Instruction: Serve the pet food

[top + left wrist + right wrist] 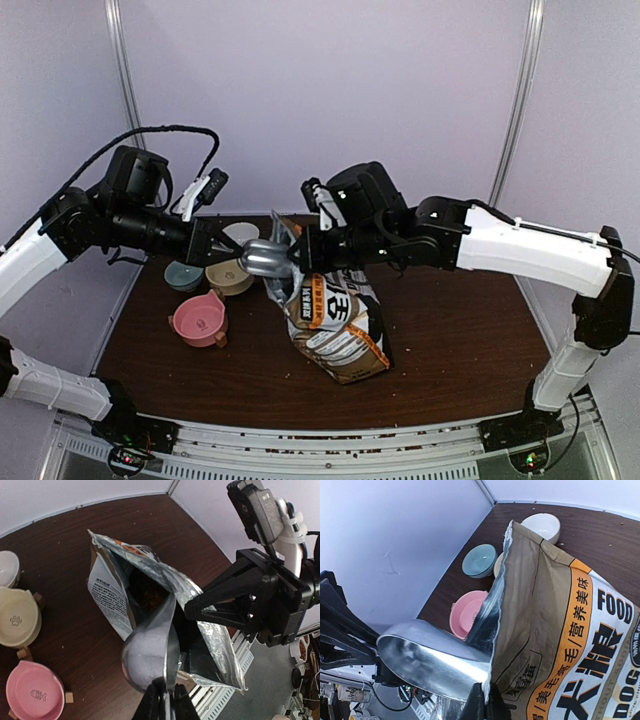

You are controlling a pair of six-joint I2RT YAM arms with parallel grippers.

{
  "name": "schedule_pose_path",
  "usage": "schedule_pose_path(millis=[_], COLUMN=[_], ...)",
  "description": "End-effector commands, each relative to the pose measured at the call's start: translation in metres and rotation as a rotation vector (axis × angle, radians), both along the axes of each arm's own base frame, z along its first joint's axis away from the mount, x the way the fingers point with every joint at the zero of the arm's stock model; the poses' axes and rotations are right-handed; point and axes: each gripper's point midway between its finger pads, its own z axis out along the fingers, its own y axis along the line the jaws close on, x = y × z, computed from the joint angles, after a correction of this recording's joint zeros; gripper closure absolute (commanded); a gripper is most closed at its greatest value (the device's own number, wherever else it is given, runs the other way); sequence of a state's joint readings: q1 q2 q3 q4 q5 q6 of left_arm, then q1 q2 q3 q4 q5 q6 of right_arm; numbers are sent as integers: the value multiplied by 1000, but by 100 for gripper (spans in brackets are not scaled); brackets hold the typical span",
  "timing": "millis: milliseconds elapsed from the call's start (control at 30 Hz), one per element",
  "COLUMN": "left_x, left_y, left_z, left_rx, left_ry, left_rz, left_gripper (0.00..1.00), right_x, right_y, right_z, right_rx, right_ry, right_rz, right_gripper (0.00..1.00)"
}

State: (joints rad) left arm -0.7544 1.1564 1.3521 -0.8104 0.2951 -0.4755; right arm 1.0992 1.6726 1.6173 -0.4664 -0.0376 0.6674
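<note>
In the centre of the top view stands a large orange, black and white printed foil bag on the dark brown wooden table. The right gripper is clenched on the edge of the bag's open mouth. The left gripper grasps the handle of a shiny round metal scoop, and the scoop's lip is at this mouth. The pet food is visible deep inside the bag, at the middle of the left wrist view. A pink bowl is at the left.
</note>
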Motion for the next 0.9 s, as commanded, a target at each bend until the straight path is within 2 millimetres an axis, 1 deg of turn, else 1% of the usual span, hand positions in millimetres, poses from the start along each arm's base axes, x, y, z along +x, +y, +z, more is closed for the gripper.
schedule_pose_path(millis=[0,67,133,233,300,400,533,600,700,767,867], left_x=[-5,-6,-6,-3,0,0,-10,-16,-18,-14,-5], left_y=[29,38,45,52,53,60,70,80,90,89,78], left_z=[-26,-39,-49,-62,-71,-84,-102,-111,-112,-109,-113], left_rx=[89,128,157,195,219,285,331,371,383,365,352], left_ry=[47,67,80,97,112,136,185,207,200,189,178], left_rz=[107,140,174,218,230,251,256,276,312,328,333], left_gripper=[100,100,100,100,100,100,100,100,100,100,100], right_x=[-42,-49,-54,-56,-54,-47,-35,-33,-33,-33,-35], right_y=[68,85,97,103,102,93,76,69,66,66,69], right_z=[39,31,23,15,8,-2,-14,-20,-27,-32,-34], right_rx=[189,167,139,92,56,0,-75,-96,-113,-120,-118], right_ry=[7,11,11,1,-8,-25,-54,-57,-54,-46,-40], right_rz=[202,229,240,221,200,146,69,47,40,44,51], right_gripper=[100,100,100,100,100,100,100,100,100,100,100])
